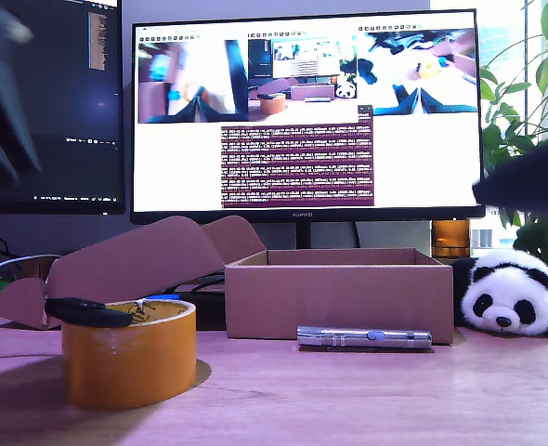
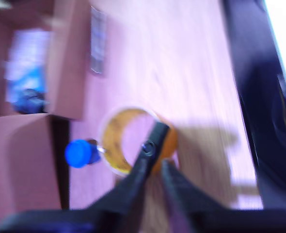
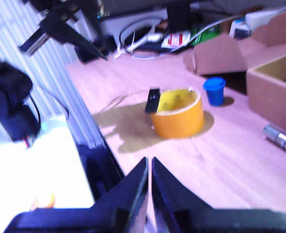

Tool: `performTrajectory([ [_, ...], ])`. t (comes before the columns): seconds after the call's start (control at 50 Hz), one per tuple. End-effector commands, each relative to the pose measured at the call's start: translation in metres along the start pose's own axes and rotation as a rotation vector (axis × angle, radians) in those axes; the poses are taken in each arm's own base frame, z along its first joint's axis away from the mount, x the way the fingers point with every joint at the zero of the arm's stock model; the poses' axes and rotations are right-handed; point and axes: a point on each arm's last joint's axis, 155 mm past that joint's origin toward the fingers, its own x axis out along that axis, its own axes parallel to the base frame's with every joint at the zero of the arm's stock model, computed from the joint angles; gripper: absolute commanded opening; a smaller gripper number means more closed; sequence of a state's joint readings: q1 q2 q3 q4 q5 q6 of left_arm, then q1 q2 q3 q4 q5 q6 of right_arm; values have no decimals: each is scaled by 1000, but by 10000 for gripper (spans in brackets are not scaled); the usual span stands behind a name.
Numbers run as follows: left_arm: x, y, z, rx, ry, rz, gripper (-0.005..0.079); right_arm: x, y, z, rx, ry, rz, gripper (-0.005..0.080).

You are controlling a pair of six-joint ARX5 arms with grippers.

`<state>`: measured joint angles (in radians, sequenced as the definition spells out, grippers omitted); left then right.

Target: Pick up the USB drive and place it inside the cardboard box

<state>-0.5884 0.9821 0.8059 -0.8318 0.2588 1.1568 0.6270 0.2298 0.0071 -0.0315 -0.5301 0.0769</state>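
Note:
The USB drive (image 1: 88,311) is a small black stick lying across the rim of an orange tape roll (image 1: 130,358) at the exterior view's left. The second wrist view shows the USB drive (image 3: 153,100) on the roll's rim too. The cardboard box (image 1: 339,295) stands open-topped behind the roll, toward the middle. My first gripper (image 2: 155,162) hangs in the air above the roll (image 2: 128,141), and blur hides how wide its jaws are. A dark shape at its tips may be the drive. My second gripper (image 3: 149,162) is shut and empty, well short of the roll.
A silver pen-like cylinder (image 1: 365,336) lies in front of the box. A bent cardboard piece (image 1: 135,255) and a blue cap (image 3: 214,90) sit behind the roll. A toy panda (image 1: 508,293) is at the exterior view's right, with monitors (image 1: 302,111) behind. Blurred dark arms cross the upper left corner and the right edge of the exterior view.

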Motion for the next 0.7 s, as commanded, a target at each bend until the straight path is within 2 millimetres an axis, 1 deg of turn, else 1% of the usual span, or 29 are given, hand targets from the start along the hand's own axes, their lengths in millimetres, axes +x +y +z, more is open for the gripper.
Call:
performTrajectory([
  [0.0,4,0,2,33,19,-13,310,2,1,-6,1,25,0,-13],
  [0.08,9,-2,0,78,55,-25,350,2,-1,-13,-9,50,-11,-13],
  [0.16,13,-3,-3,123,90,-34,374,3,-3,-14,-14,57,-26,-13],
  [0.28,17,-2,-10,191,148,-34,375,3,-5,-14,-14,57,-36,-13],
  [0.44,24,0,-16,198,199,-56,374,2,-5,-17,-29,66,-36,-13],
  [0.6,33,7,-14,200,201,-61,375,2,-5,-17,-29,67,-36,-13],
  [0.68,37,7,-15,221,206,-77,375,2,-5,-18,-26,73,-36,-13],
])
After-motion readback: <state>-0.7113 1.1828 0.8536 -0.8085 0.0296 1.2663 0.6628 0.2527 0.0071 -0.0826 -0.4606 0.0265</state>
